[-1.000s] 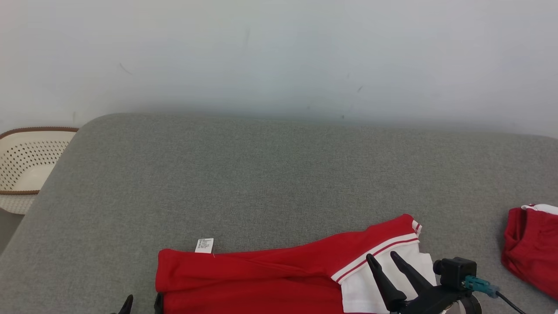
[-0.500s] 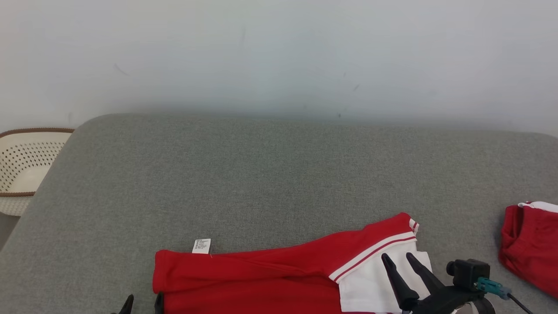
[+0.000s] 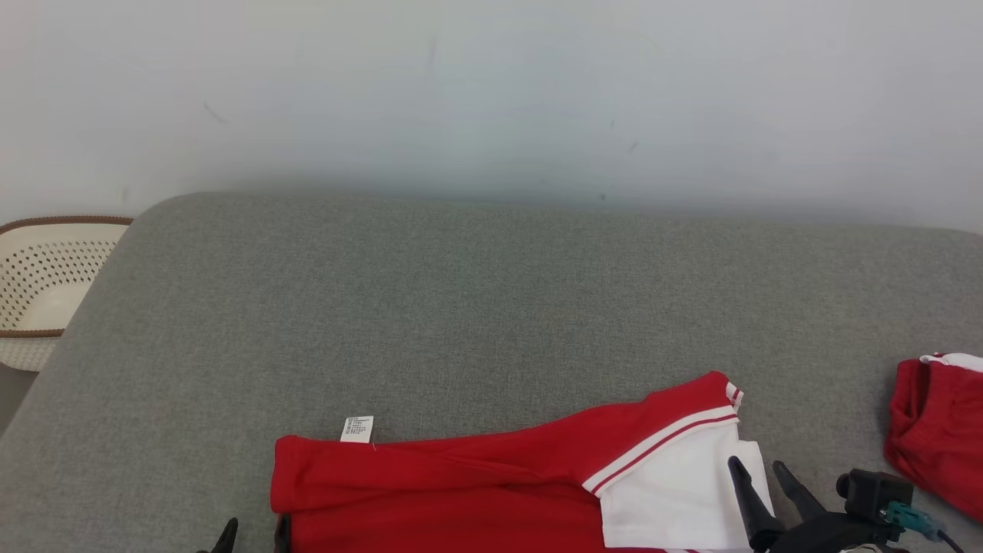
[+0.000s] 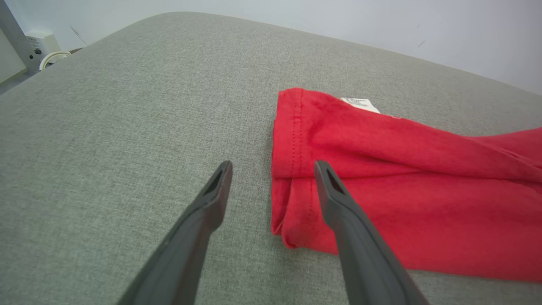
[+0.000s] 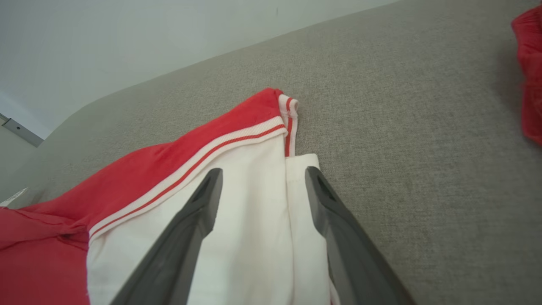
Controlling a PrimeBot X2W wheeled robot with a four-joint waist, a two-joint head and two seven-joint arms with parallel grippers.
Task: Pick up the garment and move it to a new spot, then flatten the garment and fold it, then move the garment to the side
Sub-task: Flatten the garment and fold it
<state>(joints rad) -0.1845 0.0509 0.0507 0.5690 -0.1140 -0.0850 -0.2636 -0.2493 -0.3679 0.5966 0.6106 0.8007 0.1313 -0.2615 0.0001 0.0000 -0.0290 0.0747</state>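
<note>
While flat, garment (image 3: 461, 491) beneath right claw (image 3: 756, 463)

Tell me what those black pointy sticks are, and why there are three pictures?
The black sticks are a robot's fingers. It has two arms, and each ends in a gripper with two fingers, like tongs. The wide picture comes from a camera on its head: the left gripper peeks in at the bottom, the right gripper at the lower right. The other two pictures come from cameras on its wrists, looking along the fingers. On the grey padded surface lies a red and white garment with a small label. A second red garment lies to the right, and a white basket stands beside the surface on the left. Both grippers are open and hold nothing.
</note>
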